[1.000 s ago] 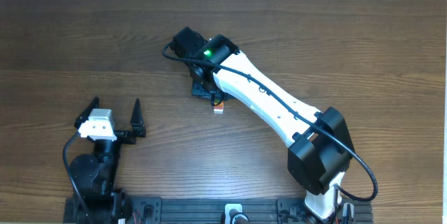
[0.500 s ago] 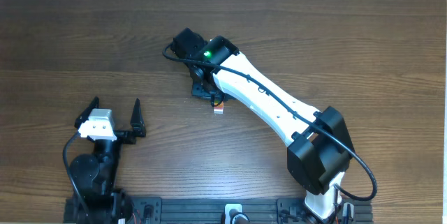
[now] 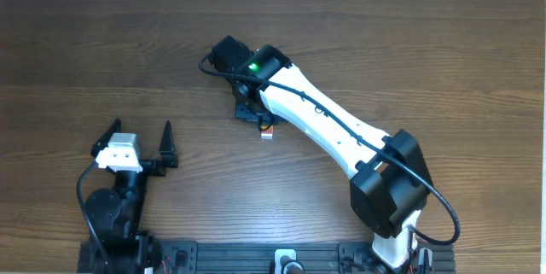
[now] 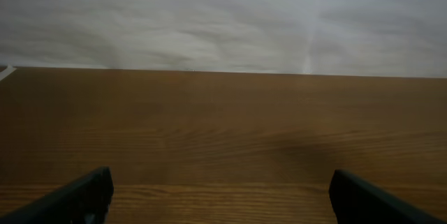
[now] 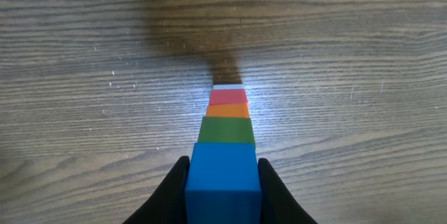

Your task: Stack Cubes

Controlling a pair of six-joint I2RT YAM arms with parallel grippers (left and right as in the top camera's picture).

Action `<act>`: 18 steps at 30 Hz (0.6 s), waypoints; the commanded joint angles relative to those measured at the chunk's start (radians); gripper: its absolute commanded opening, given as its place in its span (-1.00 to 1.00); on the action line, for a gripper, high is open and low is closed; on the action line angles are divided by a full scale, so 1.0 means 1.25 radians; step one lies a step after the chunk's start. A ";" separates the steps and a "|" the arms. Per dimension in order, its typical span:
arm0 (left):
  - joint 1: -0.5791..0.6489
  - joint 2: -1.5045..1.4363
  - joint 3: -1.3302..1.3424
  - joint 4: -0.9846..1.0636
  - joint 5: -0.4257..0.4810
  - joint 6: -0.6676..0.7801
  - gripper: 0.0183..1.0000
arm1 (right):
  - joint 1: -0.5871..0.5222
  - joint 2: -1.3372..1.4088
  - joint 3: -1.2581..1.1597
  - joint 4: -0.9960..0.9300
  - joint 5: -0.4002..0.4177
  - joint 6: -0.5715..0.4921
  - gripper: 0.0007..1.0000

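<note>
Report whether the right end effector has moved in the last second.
No. In the top view the right end effector keeps its spot against the table grain, gripping the blue cube.

Seen from above, the right arm (image 3: 316, 120) covers nearly all of the cube stack (image 3: 267, 132), leaving a sliver showing. In the right wrist view, the picture's edge cuts off the blue cube (image 5: 223, 175).

Seen from my right wrist camera: the table (image 5: 84, 56) is brown wood with open grain and a dull satin finish, with pale glare around the red cube (image 5: 228, 96). The blue cube (image 5: 222, 175) and green cube (image 5: 226, 130) look like smooth, matt plastic. The right gripper (image 5: 222, 161) is matt black, the right arm (image 3: 316, 120) shelled in glossy white plastic.
</note>
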 commanded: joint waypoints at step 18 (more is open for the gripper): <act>0.004 -0.006 -0.004 0.000 0.010 0.012 1.00 | -0.013 0.012 -0.012 0.063 0.011 -0.064 0.98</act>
